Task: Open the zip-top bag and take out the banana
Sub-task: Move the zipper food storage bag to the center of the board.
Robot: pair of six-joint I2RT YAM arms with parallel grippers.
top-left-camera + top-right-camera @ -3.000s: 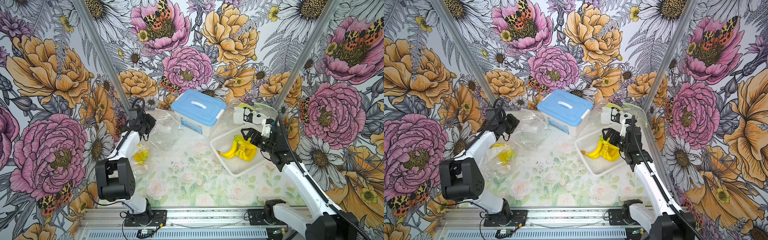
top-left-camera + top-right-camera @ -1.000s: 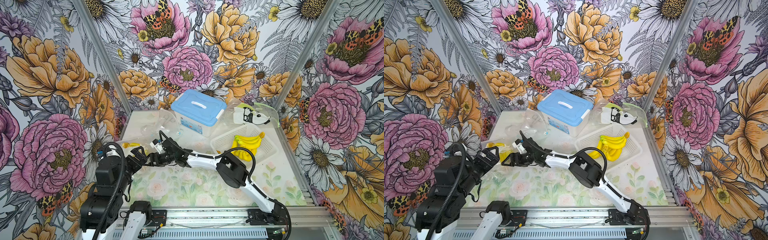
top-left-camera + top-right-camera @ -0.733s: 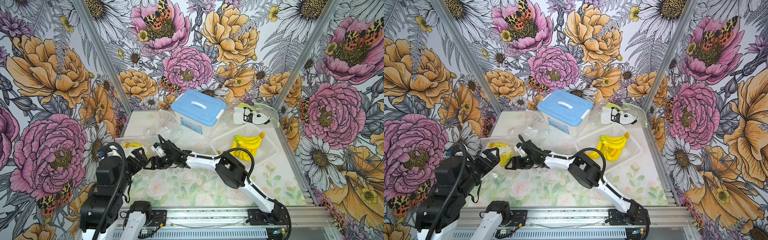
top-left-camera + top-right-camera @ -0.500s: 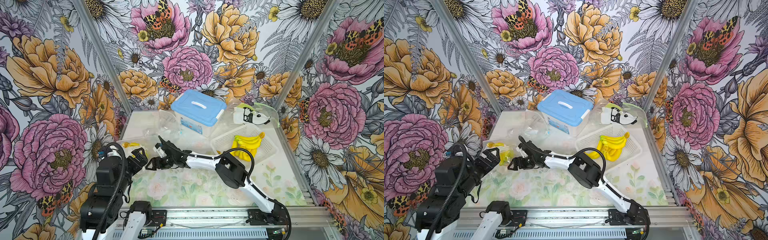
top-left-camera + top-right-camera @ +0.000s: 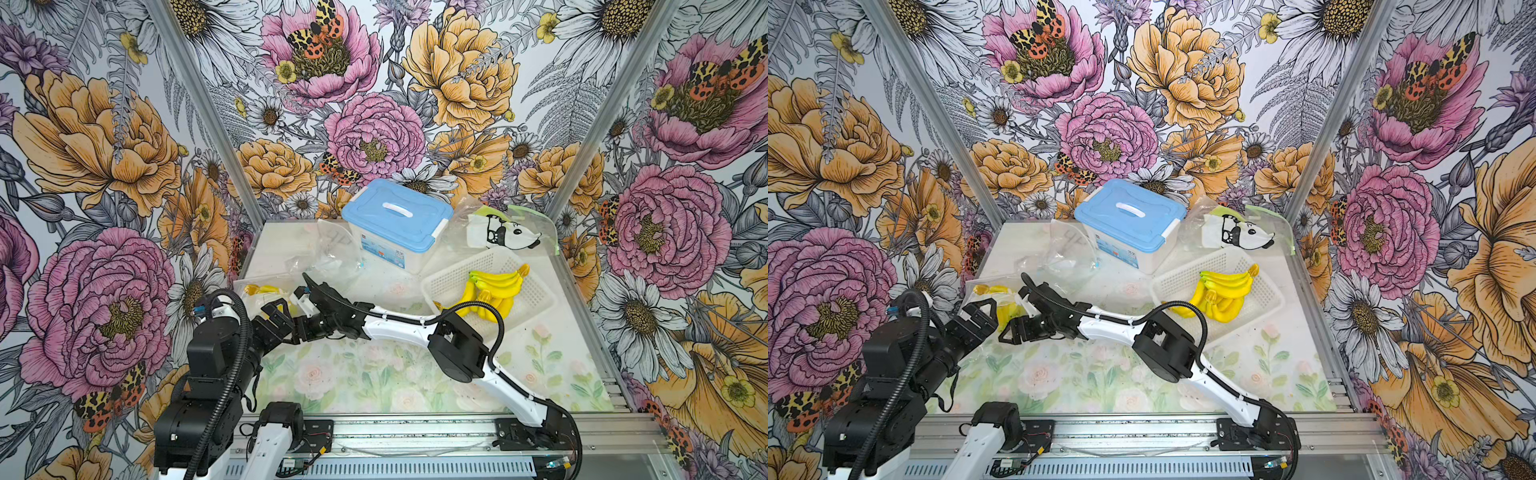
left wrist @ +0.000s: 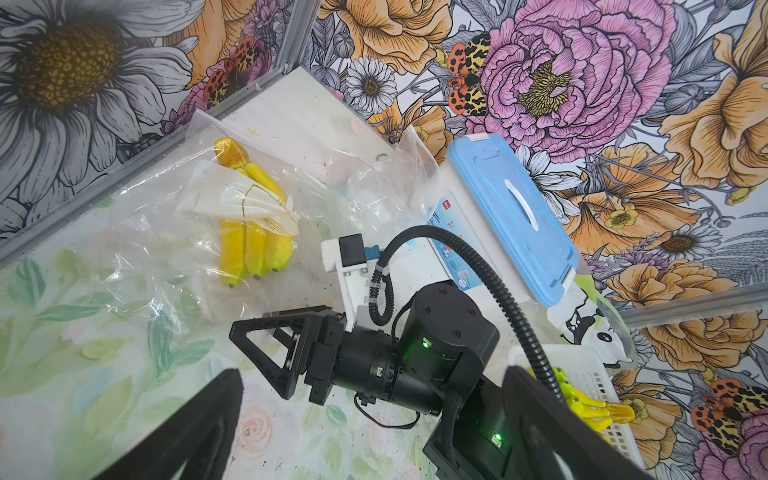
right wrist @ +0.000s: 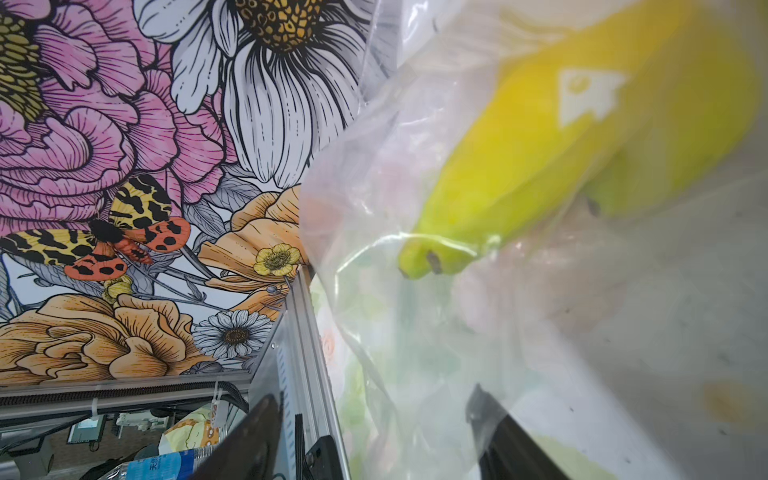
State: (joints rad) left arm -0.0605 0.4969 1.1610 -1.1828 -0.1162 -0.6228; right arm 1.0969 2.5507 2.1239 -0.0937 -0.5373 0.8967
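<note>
Since the banana (image 6: pixel 249 249) lies inside the bag (image 6: pixel 137 257), the task is barely begun. Bag: flat on the surface (image 5: pixel 374 374), far-left part, beside the left wall. Zip: cannot tell whether any of it is parted. My right tool (image 5: pixel 1012 329) reaches across to the bag's near edge. In the right wrist view its fingers (image 7: pixel 245 440) stand apart with film between them, not clamped on it. My left tool (image 5: pixel 980 318) hovers just beside, jaws wide, holding nothing. Left to do, by my judgement: pinch one lip per tool, pull the mouth apart, lift the banana out. Other bananas (image 5: pixel 494 291) sit in a basket (image 5: pixel 444 278), well apart.
</note>
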